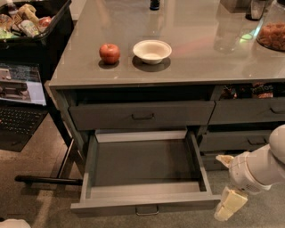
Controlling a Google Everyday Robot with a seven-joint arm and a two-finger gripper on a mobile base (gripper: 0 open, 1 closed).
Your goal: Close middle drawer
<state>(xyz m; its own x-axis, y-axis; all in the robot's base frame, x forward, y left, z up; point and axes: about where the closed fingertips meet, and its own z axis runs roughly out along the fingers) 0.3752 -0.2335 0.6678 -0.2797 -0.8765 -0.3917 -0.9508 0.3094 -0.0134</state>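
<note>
Middle drawer (143, 203) stands pulled far out from the grey cabinet (60, 102). Its flat front is nearest the camera at btm of frame, w/ a small metal pull (147, 210) at ctr. Inside it is plain grey w/ low side walls.

The robot's gripper (220, 187) hangs at the drawer's front corner, frame right, just beside the front panel. Whether it touches can't be told. Its two cream fingers (230, 204) are spread apart, one high and one low, w/ nothing between them. The white arm (262, 167) enters from the right edge.

Above the open drawer, the top drawer (142, 115) shows its own pull at ctr and a dark gap over its front. More drawers (247, 111) line the cabinet's right side.

On the counter (191, 67), a red apple (109, 53) and a white bowl (152, 50) sit side by side, near but apart. A jar (271, 34) of brownish contents stands at far right, and the base of a dark bottle (154, 4) shows at the top edge.

At frame left, an open laptop (18, 102) sits below a black bin (40, 31) packed w/ snacks. A dark bar (48, 180) lies low by the drawer's left side.
</note>
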